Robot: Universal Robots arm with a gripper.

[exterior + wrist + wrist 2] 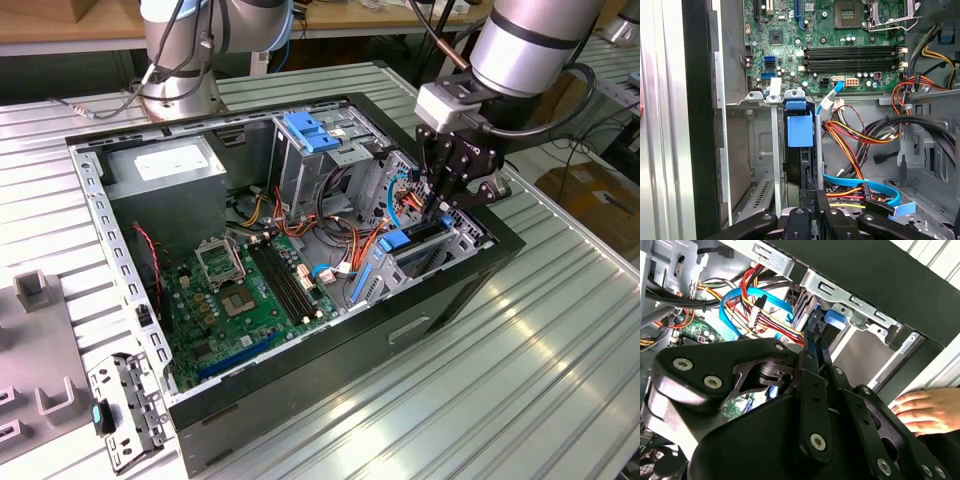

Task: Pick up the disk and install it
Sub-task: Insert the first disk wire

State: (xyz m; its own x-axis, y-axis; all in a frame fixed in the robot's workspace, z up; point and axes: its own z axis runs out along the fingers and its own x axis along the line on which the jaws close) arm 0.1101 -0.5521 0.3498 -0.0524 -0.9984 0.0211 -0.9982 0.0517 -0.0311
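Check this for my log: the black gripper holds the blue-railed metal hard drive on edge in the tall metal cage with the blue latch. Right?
No. The black gripper holds the blue-railed metal hard drive on edge in the low metal bay beside the case's black wall, as the first wrist view shows.

Three cameras: one wide and high, two riding close at my wrist.

My exterior view looks down at a slant from well back, taking in the whole open computer case [300, 260] on the ribbed table [560, 360], with my arm entering at that view's upper right. The first wrist view looks along the gripper [816, 210] straight into the case from close up, facing the motherboard [840, 45]. The second wrist view sits closer still, behind the gripper's linkage [790, 405]. All three share the drive bay [425, 245] and the coloured cables [855, 140].
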